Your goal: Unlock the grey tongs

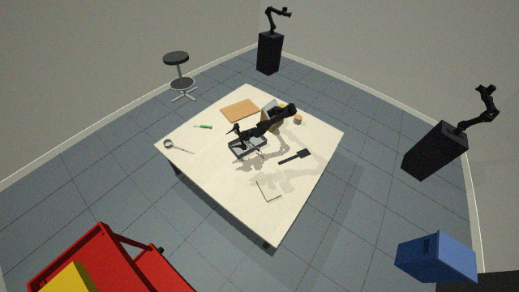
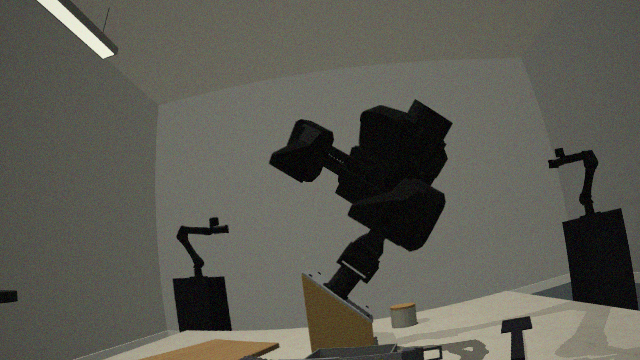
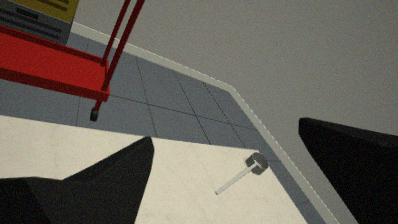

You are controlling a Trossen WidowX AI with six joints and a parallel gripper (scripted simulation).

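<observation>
The grey tongs (image 1: 258,149) lie across the roasting tin (image 1: 249,152) (image 2: 350,352). Only a small part of them shows beyond the tin's near side in the top view; the arm hides the rest. My gripper (image 1: 232,139) (image 3: 224,134) is open and empty, its fingers wide apart. In the top view it appears over the left part of the tin; its exact height cannot be told. In the wrist view no tongs show between the fingers. The wooden board (image 1: 240,110) (image 2: 215,349) lies flat behind the tin.
A round-headed sieve (image 1: 168,143) (image 3: 256,164) lies near the table's left corner. A green-handled tool (image 1: 205,126) is left of the tin, a black spatula (image 1: 302,153) right of it. A lidded jar (image 1: 298,119) (image 2: 403,316) stands beside the arm's slanted base (image 2: 335,325).
</observation>
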